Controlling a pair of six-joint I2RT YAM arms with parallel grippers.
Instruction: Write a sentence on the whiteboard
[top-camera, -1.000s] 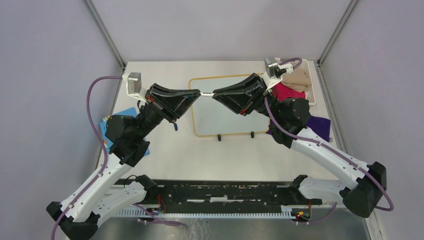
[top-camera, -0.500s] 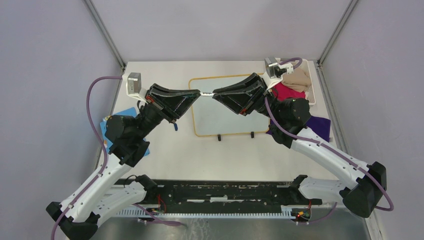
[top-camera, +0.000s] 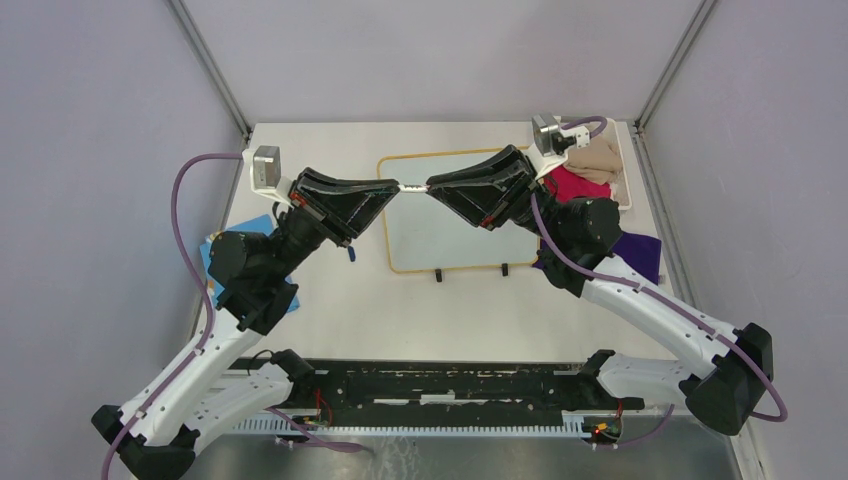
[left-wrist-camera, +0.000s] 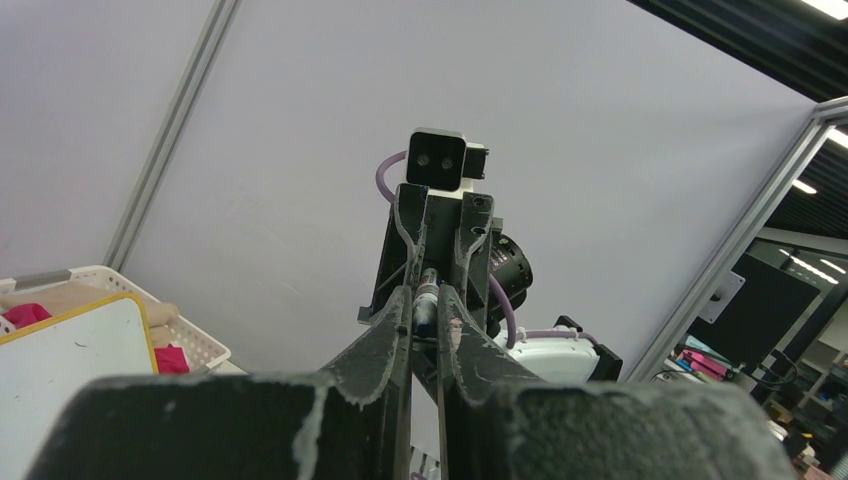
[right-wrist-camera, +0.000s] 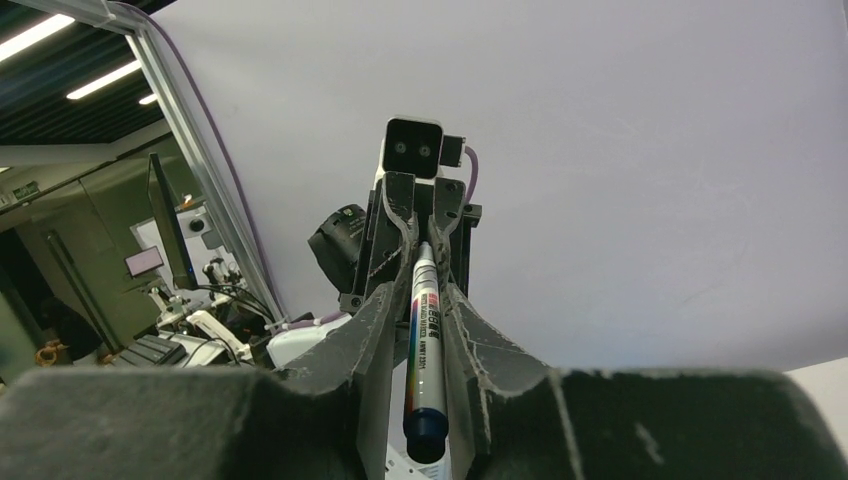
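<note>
The whiteboard lies flat at mid table with a yellow-tan frame and two black feet at its near edge. Its corner also shows in the left wrist view. I see no sentence on it; the part under the grippers is hidden. My left gripper and right gripper meet tip to tip above the board's far part. Both are shut on one marker. The left wrist view shows my left gripper pinching the marker's thin tip. The right wrist view shows my right gripper clamping the white barrel.
A white basket with tan and pink cloths stands at the back right and also shows in the left wrist view. A purple cloth lies right of the board. A blue cloth lies at the left edge.
</note>
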